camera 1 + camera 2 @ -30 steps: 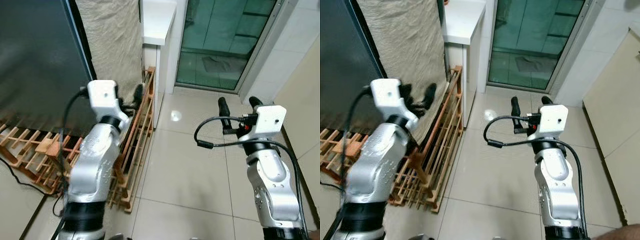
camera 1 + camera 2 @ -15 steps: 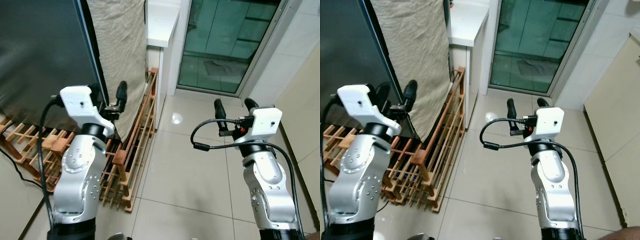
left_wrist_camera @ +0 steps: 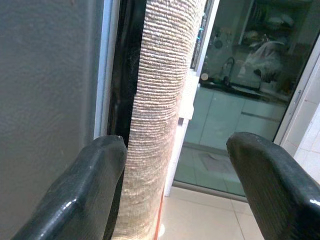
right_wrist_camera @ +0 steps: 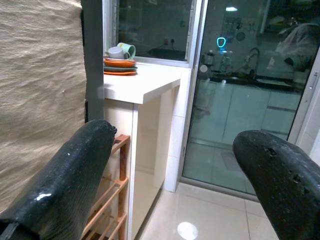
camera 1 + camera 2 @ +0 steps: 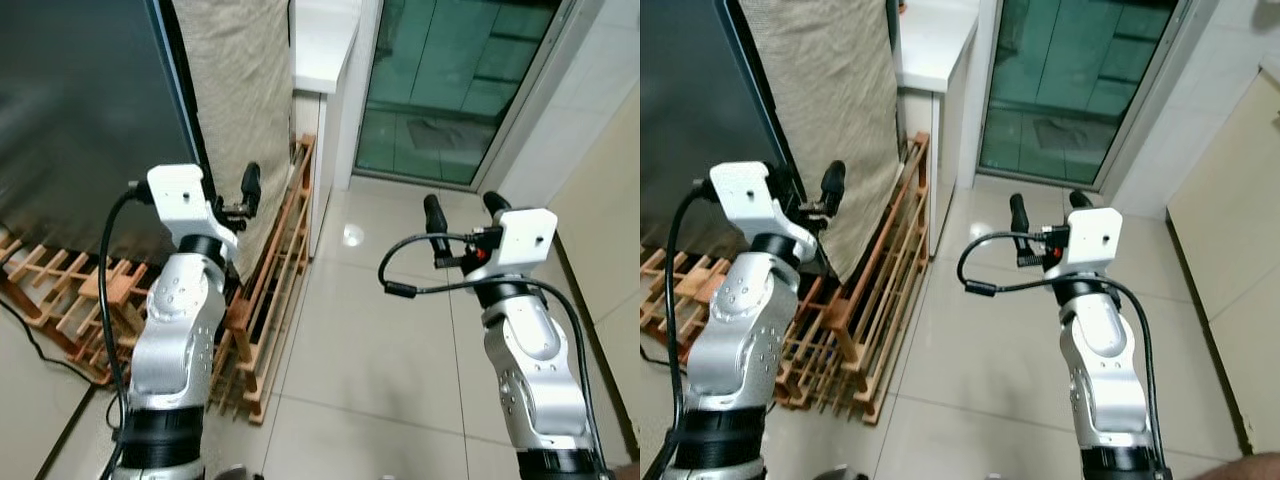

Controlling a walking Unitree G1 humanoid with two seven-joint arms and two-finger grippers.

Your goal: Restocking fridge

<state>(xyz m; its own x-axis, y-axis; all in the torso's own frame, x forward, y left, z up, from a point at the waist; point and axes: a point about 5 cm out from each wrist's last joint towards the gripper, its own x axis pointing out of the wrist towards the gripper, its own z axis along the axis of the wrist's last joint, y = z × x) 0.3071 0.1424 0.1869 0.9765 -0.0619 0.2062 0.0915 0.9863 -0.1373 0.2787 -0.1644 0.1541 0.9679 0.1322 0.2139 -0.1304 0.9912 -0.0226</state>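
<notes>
Left eye view puts the dark fridge door (image 5: 80, 110) at ten o'clock, standing upright with its long axis vertical and its pale edge running down toward the left gripper (image 5: 232, 190). That gripper is raised at nine o'clock near the door edge, its two black fingers spread wide with nothing between them; in the left wrist view they frame the door edge and the hanging beige woven cloth (image 3: 160, 100) just beside it. Below the cloth, a slatted wooden rack (image 5: 270, 300) leans along the wall at seven o'clock; what its slots hold cannot be made out. At twelve o'clock stands a white counter (image 4: 145, 85), and in the right wrist view it carries a stack of orange and green plates (image 4: 120, 66) with cups (image 4: 120, 51) on top. A green-tinted glass door (image 5: 450, 80) is at one o'clock. The right gripper (image 5: 465, 208) hovers at three o'clock over the pale tiled floor (image 5: 370, 350), well apart from the fridge, fingers parted wide and holding nothing.
</notes>
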